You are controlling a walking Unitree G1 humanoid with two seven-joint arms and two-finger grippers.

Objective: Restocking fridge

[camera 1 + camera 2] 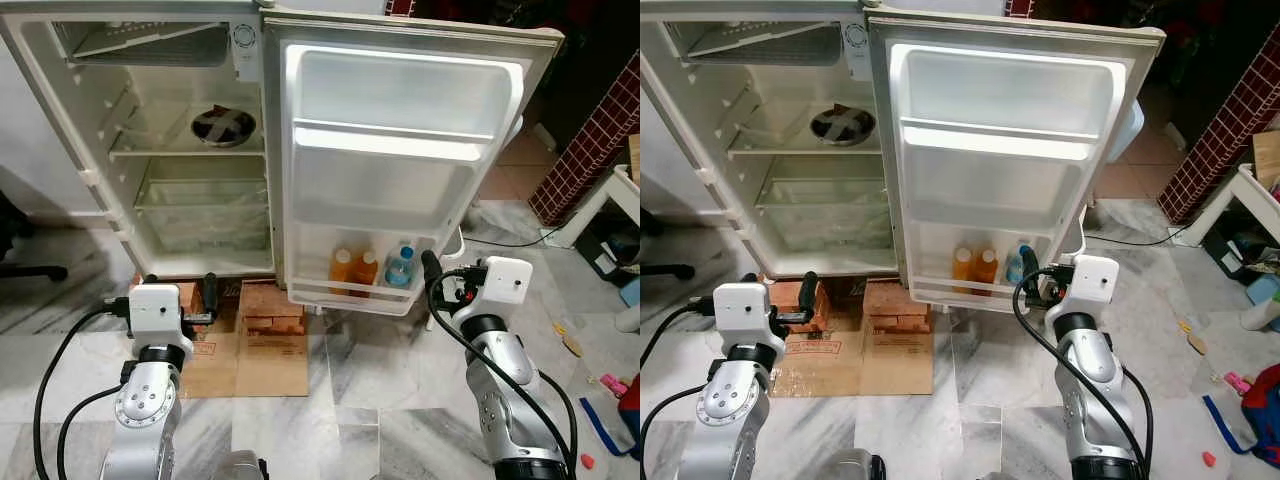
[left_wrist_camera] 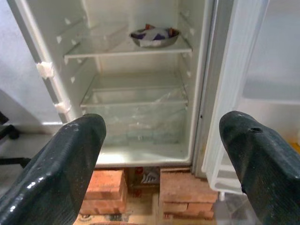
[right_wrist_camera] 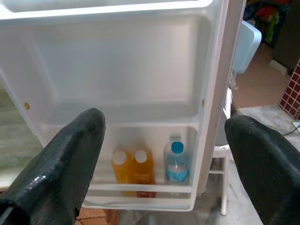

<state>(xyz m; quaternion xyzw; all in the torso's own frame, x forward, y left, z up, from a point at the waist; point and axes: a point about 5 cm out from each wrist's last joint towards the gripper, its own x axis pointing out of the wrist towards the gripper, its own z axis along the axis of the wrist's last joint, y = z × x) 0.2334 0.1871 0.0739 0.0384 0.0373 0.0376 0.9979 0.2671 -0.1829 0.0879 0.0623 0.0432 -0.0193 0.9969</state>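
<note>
So we're standing in front of the open fridge [image 1: 190, 150] with both arms up and nothing in hand: the left gripper [image 2: 164, 154] and the right gripper [image 3: 164, 159] each have their jaws spread wide, holding nothing. The stock already in place sits in the bottom door shelf [image 1: 360, 295]: two orange bottles [image 1: 353, 270] side by side, with a blue-capped water bottle [image 1: 399, 266] just beside them toward the door's outer edge. Our guess is those are plastic, light-ish and a bit slick, stiff enough to take around the body just under the shoulder, not the cap. Relative to that door shelf, the right jaws hang in front of it and a bit above, well apart from the bottles, which show between the fingers. The left jaws face the fridge's main compartment, where a foil-covered bowl [image 2: 153, 35] rests on the upper shelf.
</note>
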